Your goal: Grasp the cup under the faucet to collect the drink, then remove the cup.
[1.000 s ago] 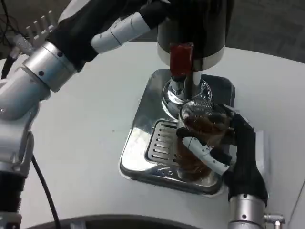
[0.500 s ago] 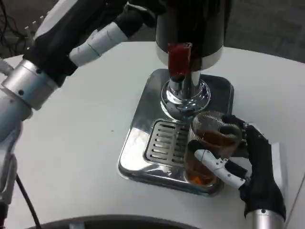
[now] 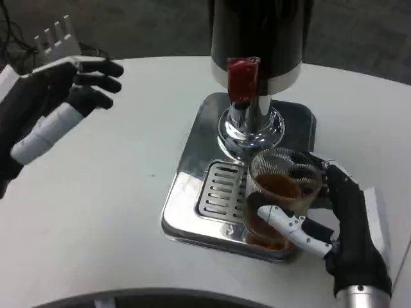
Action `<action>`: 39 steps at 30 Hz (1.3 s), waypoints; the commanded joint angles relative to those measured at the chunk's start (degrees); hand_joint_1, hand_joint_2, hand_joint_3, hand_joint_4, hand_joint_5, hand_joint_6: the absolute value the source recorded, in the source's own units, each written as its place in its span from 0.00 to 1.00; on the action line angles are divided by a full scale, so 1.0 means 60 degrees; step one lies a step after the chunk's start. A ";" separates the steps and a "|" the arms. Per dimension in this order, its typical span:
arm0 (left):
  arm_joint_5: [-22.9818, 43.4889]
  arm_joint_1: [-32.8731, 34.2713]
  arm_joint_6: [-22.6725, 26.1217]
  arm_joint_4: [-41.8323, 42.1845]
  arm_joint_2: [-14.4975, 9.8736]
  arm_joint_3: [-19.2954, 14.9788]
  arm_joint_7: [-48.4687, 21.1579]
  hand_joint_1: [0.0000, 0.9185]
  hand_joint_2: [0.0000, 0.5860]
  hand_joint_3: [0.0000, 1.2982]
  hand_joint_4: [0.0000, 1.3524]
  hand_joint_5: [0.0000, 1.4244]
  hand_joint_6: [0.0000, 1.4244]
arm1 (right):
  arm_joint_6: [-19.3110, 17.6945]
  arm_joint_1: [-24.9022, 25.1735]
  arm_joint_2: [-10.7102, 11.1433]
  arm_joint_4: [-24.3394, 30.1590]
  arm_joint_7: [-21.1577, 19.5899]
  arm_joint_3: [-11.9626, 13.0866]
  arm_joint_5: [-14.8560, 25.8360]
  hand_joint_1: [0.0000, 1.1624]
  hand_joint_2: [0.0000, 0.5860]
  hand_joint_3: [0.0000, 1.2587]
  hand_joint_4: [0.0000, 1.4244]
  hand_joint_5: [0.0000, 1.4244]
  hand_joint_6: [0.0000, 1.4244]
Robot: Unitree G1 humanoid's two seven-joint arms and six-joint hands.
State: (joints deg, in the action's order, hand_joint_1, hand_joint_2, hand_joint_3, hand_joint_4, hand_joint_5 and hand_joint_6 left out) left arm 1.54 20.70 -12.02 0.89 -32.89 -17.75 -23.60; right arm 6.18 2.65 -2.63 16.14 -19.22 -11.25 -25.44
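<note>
A clear plastic cup (image 3: 277, 192) with brown drink in it is held above the front right corner of the steel drip tray (image 3: 192, 192). My right hand (image 3: 334, 218) grips it from the right, thumb across its front. The cup is forward and right of the faucet (image 3: 244, 125), whose red tap handle (image 3: 243, 80) hangs below the black dispenser body (image 3: 257, 32). My left hand (image 3: 58, 106) hovers over the table at the far left, fingers spread, holding nothing.
The slotted grate (image 3: 218, 189) of the drip tray lies just left of the cup. White table (image 3: 115, 231) stretches to the left and front. Its curved front edge (image 3: 192, 298) runs along the bottom.
My left arm has pulled back from the dispenser top to the far left. My right hand has moved the cup only a little toward the front right.
</note>
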 commanded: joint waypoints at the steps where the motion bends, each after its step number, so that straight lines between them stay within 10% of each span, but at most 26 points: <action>1: -0.0298 -0.0772 0.0212 0.0307 -0.0232 -0.0067 0.0228 0.00 0.02 0.31 0.29 0.32 0.28 | 0.0067 0.0028 -0.0110 0.0452 0.0211 0.0091 0.0038 0.70 0.31 0.67 0.62 0.62 0.36; 39: -0.3766 -0.3333 -0.0302 0.1840 -0.0274 0.2224 0.0746 0.00 0.06 0.17 0.07 0.09 0.15 | -0.0925 -0.0502 0.1556 0.2047 0.2185 -0.0235 -0.0435 0.83 0.27 0.72 0.63 0.63 0.40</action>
State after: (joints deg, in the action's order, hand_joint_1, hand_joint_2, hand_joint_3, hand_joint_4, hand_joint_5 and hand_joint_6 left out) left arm -19.42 2.23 -13.05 10.49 -33.31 -4.70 -19.67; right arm 4.04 0.11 6.37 25.66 -6.31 -12.49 -28.02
